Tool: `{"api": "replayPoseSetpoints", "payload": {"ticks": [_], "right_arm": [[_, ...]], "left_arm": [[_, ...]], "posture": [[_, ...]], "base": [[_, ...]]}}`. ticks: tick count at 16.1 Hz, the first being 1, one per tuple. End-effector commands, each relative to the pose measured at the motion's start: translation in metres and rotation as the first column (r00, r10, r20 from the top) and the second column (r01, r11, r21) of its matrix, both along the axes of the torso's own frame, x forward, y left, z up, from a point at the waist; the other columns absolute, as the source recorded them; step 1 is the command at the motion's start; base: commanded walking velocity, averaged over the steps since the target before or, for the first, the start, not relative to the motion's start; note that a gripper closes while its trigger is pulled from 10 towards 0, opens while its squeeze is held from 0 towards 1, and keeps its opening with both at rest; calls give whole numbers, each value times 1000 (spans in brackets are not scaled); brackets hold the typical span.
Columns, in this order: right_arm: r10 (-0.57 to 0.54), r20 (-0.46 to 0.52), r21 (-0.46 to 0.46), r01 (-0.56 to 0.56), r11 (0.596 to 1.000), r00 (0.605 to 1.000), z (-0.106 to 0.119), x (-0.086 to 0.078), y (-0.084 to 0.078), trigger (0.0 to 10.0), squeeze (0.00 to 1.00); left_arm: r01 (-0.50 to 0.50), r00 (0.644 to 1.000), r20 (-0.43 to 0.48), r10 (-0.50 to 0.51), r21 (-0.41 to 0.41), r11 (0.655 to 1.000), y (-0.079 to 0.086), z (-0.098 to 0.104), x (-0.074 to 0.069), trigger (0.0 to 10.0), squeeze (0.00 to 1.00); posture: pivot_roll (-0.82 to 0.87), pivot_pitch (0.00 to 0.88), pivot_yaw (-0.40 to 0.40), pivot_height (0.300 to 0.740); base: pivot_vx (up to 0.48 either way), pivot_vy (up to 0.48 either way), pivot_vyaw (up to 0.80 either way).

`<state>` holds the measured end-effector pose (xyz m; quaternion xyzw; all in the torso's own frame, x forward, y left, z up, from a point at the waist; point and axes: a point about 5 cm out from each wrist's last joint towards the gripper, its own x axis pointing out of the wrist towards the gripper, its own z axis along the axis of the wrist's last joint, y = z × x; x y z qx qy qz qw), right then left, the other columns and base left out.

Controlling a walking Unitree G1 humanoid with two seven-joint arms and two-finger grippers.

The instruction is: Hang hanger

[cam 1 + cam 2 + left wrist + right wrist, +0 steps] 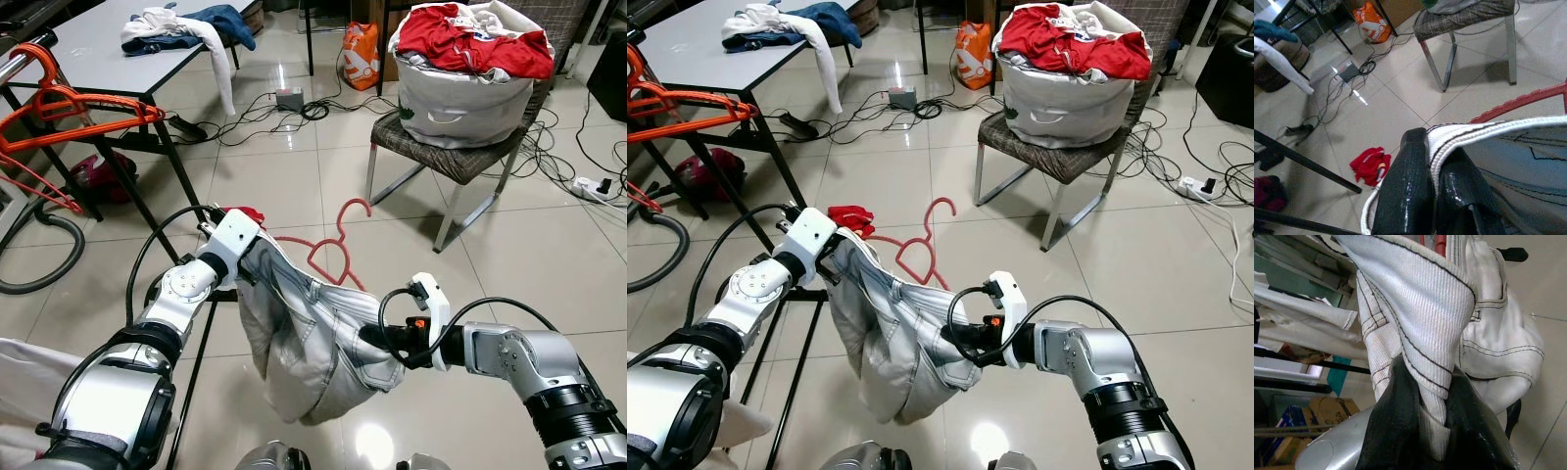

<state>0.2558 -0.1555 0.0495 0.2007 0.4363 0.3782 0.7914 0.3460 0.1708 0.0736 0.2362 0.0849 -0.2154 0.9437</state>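
A pair of pale grey jeans [313,343] hangs slack between my two grippers, low over the tiled floor. A red hanger [338,245] rises behind the jeans, its hook pointing away from me and its lower part hidden by the fabric. My left gripper [250,274] is shut on the waistband [1488,129] at the jeans' upper left. My right gripper [377,343] is shut on a bunched fold of denim [1420,308] at the lower right. In the left wrist view the red hanger [1528,100] shows just beyond the waistband.
Orange hangers [69,108] hang on a rack at the far left. A grey table [88,49] carries clothes. A chair [441,157] holds a full laundry bag [470,69]. Cables [284,108] and a red cloth [850,217] lie on the floor. A black rack leg [196,362] stands below my left arm.
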Motion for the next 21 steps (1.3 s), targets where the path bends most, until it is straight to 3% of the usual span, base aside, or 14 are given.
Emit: {"api": "replayPoseSetpoints", "payload": {"ticks": [1,4,7,8,10,11,15,18,21], "right_arm": [[45,-7,-12,-45,999,999,1,-2,4,10000,0],[71,3,-48,-70,996,997,-4,-1,9,10000,0],[35,31,-147,-30,989,999,-18,12,10,10000,0],[33,40,-156,-26,987,999,-19,15,11,10000,0],[17,73,-168,-5,986,997,-20,26,19,10000,0],[33,84,-174,-18,985,996,-21,28,23,10000,0],[188,112,-250,-156,956,976,-31,21,36,10000,0],[201,114,-250,-167,954,973,-36,21,44,10000,0],[213,121,-240,-179,954,970,-36,21,48,10000,0]], "left_arm": [[-8,991,135,4,31,999,1,26,13,0,0],[184,962,191,-193,65,981,-33,31,9,0,0],[391,887,254,-386,31,920,-71,37,-1,0,0],[416,874,267,-405,18,909,-76,39,-2,0,0],[516,821,280,-497,8,856,-92,40,-10,0,0],[542,805,271,-527,23,840,-96,37,-14,0,0],[551,799,239,-552,78,831,-94,31,-16,0,0],[582,783,213,-585,83,809,-100,27,-19,0,0],[585,788,196,-584,60,809,-103,28,-18,0,0]], "posture": [[-173,0,115,740],[-175,0,116,740],[-179,0,118,740],[-179,0,118,740],[-173,0,120,740],[-172,0,120,740],[-167,0,115,740],[-168,0,115,740],[-168,0,113,740]], "base": [[0,0,0],[0,0,0],[0,0,0],[0,0,0],[0,0,0],[0,0,0],[0,0,0],[0,0,0],[0,0,0]]}}
